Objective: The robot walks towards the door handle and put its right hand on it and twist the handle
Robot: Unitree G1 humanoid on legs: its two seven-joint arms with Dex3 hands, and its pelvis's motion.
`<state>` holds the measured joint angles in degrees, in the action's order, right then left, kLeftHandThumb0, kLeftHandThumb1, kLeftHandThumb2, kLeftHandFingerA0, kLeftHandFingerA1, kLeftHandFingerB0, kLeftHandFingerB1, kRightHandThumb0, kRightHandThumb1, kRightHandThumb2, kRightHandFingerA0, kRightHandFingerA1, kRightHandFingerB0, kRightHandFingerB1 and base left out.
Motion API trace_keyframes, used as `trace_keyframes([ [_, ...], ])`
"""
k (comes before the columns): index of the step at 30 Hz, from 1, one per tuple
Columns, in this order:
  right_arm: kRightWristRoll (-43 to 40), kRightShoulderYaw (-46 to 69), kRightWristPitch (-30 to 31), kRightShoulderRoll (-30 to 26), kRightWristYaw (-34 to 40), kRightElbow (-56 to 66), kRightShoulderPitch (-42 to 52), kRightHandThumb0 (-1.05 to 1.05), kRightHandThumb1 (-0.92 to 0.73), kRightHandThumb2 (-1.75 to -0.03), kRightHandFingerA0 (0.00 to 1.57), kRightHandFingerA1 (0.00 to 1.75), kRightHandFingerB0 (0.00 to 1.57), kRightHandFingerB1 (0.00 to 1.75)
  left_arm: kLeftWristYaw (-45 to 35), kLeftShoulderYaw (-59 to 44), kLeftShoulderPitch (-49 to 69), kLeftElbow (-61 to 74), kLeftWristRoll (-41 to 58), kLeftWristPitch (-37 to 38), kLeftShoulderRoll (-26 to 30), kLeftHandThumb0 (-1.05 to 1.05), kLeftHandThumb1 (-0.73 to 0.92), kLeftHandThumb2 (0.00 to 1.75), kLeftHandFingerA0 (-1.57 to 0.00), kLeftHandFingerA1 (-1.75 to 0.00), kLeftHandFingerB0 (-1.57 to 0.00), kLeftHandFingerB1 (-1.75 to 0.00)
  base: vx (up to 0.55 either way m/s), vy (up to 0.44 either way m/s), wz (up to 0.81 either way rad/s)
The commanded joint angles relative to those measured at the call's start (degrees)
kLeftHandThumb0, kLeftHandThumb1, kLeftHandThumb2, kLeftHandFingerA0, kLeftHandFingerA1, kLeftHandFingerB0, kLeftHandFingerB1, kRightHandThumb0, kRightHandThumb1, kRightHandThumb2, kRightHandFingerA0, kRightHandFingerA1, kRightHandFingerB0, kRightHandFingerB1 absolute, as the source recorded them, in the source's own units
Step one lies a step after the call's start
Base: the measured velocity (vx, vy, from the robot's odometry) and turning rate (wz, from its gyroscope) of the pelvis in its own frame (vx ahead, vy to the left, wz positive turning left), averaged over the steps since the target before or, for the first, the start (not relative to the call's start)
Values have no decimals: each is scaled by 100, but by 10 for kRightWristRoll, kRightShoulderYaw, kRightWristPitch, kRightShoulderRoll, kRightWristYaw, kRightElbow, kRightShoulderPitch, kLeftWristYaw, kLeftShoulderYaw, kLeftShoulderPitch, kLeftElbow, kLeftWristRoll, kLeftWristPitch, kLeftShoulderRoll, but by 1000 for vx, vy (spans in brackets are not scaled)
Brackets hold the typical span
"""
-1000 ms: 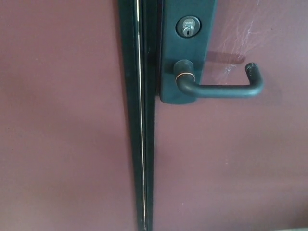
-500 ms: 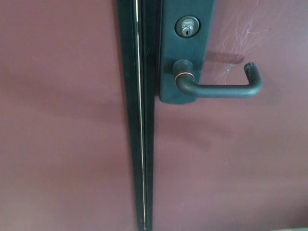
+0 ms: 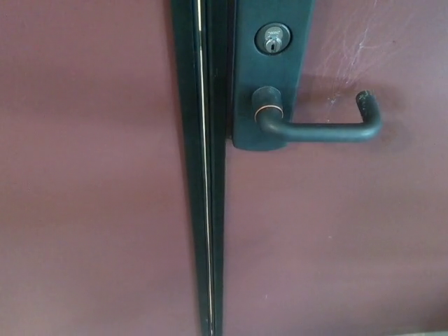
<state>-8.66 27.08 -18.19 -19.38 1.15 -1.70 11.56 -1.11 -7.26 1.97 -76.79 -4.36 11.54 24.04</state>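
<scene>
Nothing in sight has truly moved since the earlier frames; our view only shifted slightly. We see the door handle (image 3: pixel 318 129) at upper centre, its long axis level, reaching right from the dark plate (image 3: pixel 269 77) and hooking up at the free end. A keyhole (image 3: pixel 273 38) sits above. Maroon door (image 3: pixel 336 238) lies bare below and right; the dark seam (image 3: pixel 203 175) bounds the left. Neither robot hand shows, so we cannot tell their state.
</scene>
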Motion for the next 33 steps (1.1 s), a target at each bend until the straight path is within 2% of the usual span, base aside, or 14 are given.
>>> trace_keyframes([
  [1, -161, 29, 226, -174, -77, 299, -52, -58, -32, -75, 55, 68, 43, 57, -20, 3, 12, 1, -8, 12, 11, -23, 44, 70, -71, -84, -34, -65, 0, 0, 0],
  [4, -177, 11, 255, -219, -95, 316, -93, -60, -31, -74, 57, 66, 43, 55, -16, 5, 10, -1, -11, 8, 11, -23, 44, 69, -71, -84, -35, -65, 0, 0, 0],
  [7, -211, 2, 312, -283, -112, 344, -130, -57, -33, -72, 57, 62, 44, 53, -15, 10, 9, -1, -16, 8, 13, -24, 44, 68, -71, -82, -35, -65, 0, 0, 0],
  [10, -218, 4, 323, -289, -108, 349, -131, -57, -33, -72, 57, 62, 44, 53, -15, 10, 9, -1, -16, 8, 13, -24, 44, 68, -71, -82, -35, -65, 0, 0, 0],
  [12, -230, -25, 347, -341, -134, 362, -183, -53, -38, -71, 55, 58, 43, 49, -16, 14, 9, 1, -19, 12, 16, -24, 44, 67, -70, -82, -35, -65, 0, 0, 0],
  [14, -234, -25, 353, -344, -132, 364, -185, -53, -38, -71, 55, 58, 43, 49, -16, 14, 9, 1, -18, 12, 16, -24, 44, 67, -70, -82, -35, -65, 0, 0, 0],
  [15, -223, -72, 354, -366, -162, 376, -215, -48, -47, -55, 58, 46, 43, 36, -18, 15, 8, 1, -19, 11, 15, -24, 43, 67, -67, -80, -36, -65, 0, 0, 0],
  [20, -225, -108, 371, -382, -177, 377, -249, -49, -48, -55, 57, 45, 41, 35, -20, 16, 9, 1, -17, 10, 15, -24, 43, 67, -66, -80, -37, -65, 0, 0, 0],
  [24, -209, -198, 408, -383, -209, 354, -351, -52, -49, -56, 55, 44, 39, 35, -18, 17, 16, 2, -15, 16, 17, -25, 44, 67, -67, -80, -37, -66, 0, 0, 0],
  [28, -202, -224, 431, -386, -220, 345, -387, -53, -52, -56, 55, 44, 39, 35, -17, 19, 16, 2, -15, 17, 17, -25, 44, 66, -67, -80, -37, -65, 0, 0, 0],
  [30, -160, -287, 445, -379, -255, 302, -455, -54, -52, -56, 55, 43, 40, 35, -15, 29, 13, 0, -24, 9, 20, -25, 44, 65, -68, -79, -37, -65, 0, 0, 0],
  [33, -161, -292, 452, -380, -257, 299, -464, -54, -52, -56, 55, 43, 40, 35, -15, 31, 13, 0, -23, 9, 20, -25, 44, 65, -68, -79, -37, -65, 0, 0, 0],
])
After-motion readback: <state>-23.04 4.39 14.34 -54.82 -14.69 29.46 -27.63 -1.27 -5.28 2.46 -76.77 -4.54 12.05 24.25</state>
